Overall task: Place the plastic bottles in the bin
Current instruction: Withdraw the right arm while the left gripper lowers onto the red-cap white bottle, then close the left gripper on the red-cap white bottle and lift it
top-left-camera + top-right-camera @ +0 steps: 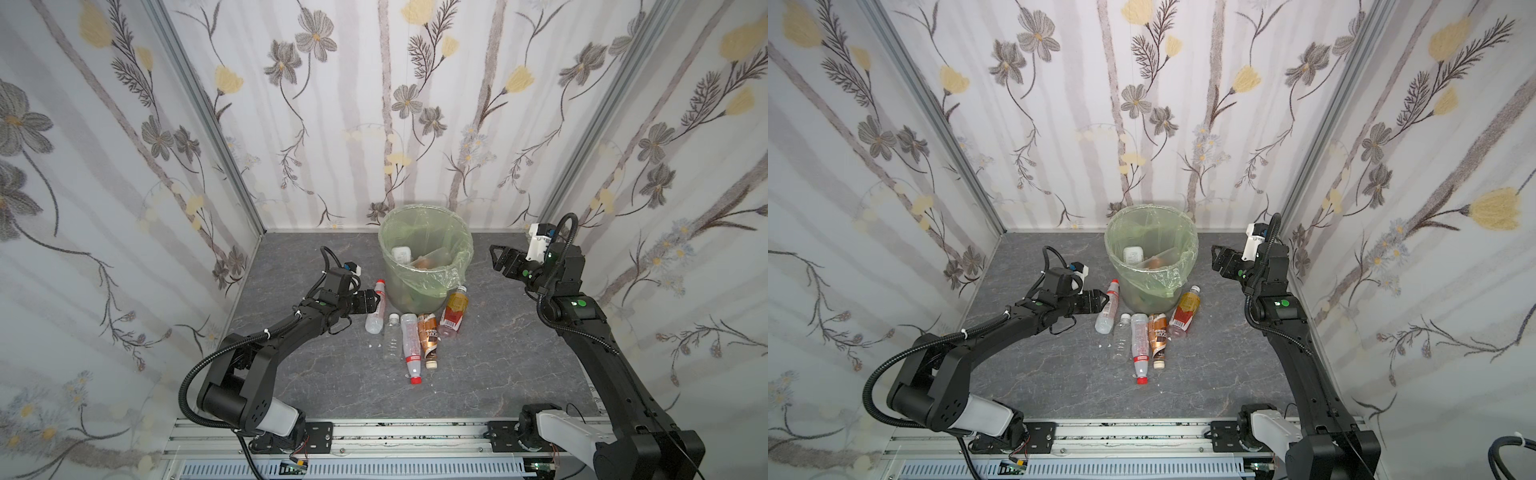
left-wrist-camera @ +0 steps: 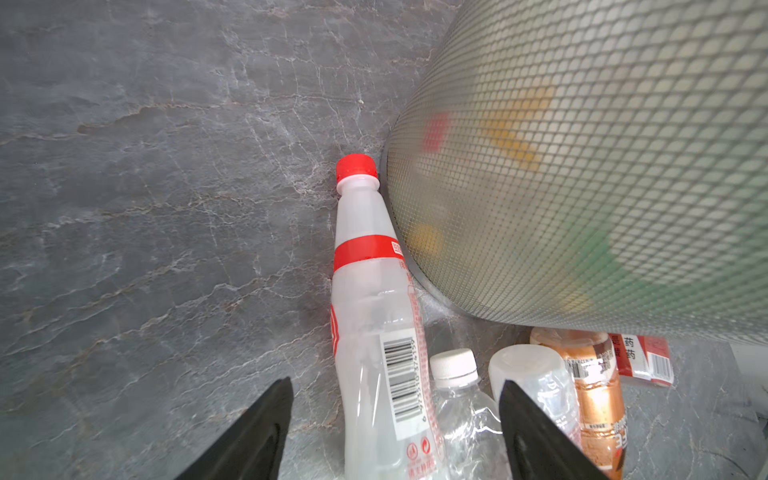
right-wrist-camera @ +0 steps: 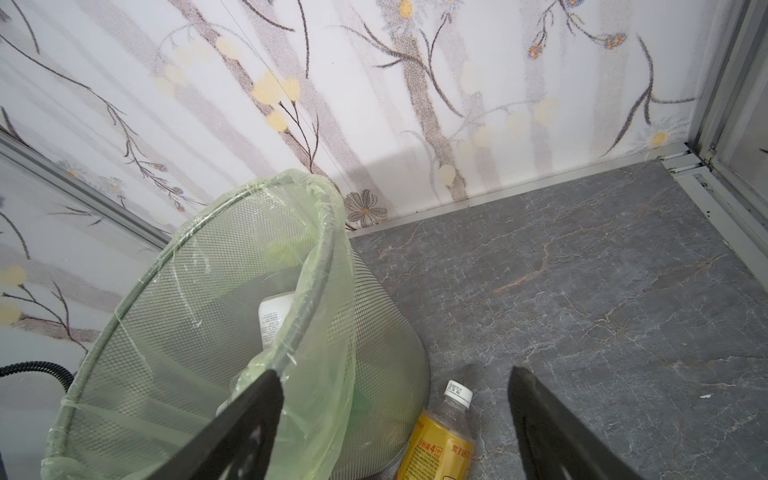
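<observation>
My left gripper (image 2: 395,381): jaws spread, empty, straddling the red-capped bottle (image 2: 365,299), which lies against the bin (image 2: 582,166) wall. Bare table (image 2: 145,208) on its other side. Right gripper (image 3: 395,370): spread, empty, near the bin rim and the yellow-labelled bottle (image 3: 444,436).

Five plastic bottles (image 1: 410,345) lie on the grey marbled surface (image 1: 498,353) at six o'clock of one round green-lined mesh bin (image 1: 399,286): two milky red-capped bottles (image 1: 374,322), one clear bottle (image 1: 391,338), one brown coffee-labelled bottle (image 1: 428,334), one amber bottle (image 1: 454,311).
</observation>
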`<state>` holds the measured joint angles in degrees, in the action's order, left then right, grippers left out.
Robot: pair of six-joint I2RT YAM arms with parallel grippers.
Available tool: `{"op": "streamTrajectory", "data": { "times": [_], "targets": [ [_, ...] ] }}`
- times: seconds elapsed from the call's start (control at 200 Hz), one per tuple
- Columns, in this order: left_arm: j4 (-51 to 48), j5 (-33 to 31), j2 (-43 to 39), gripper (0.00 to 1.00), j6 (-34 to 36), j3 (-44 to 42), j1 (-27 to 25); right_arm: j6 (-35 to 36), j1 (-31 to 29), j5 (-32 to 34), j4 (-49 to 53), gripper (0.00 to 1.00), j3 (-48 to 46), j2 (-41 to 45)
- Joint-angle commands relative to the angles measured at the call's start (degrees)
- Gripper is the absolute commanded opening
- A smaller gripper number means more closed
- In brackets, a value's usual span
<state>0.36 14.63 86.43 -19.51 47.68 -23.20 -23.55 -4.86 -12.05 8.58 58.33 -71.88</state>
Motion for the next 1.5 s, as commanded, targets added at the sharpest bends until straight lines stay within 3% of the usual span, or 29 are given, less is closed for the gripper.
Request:
{"op": "streamTrajectory", "data": {
  "times": [0.0,0.43,0.885,1.104,1.494],
  "targets": [
    [1.3,-1.8,2.3,0.77,-0.3,1.3,-0.8,-0.3,0.0,0.5,-2.3,0.86,-0.4,0.1],
    [1.5,-1.8,9.9,0.7,0.8,3.0,-2.8,-0.3,0.5,0.6,-2.5,0.86,-0.8,-0.2],
    [1.4,-1.0,14.9,0.57,1.4,4.3,-3.5,-0.4,0.6,0.5,-2.6,0.86,-0.8,-0.5],
    [1.3,-2.4,13.8,0.5,1.7,3.6,-3.5,-0.3,0.6,0.8,-2.4,0.86,-1.0,0.0],
    [-0.3,-4.5,7.2,0.47,2.1,2.8,-1.3,-0.1,1.0,1.1,-2.3,0.86,-1.8,0.6]
  ]
}}
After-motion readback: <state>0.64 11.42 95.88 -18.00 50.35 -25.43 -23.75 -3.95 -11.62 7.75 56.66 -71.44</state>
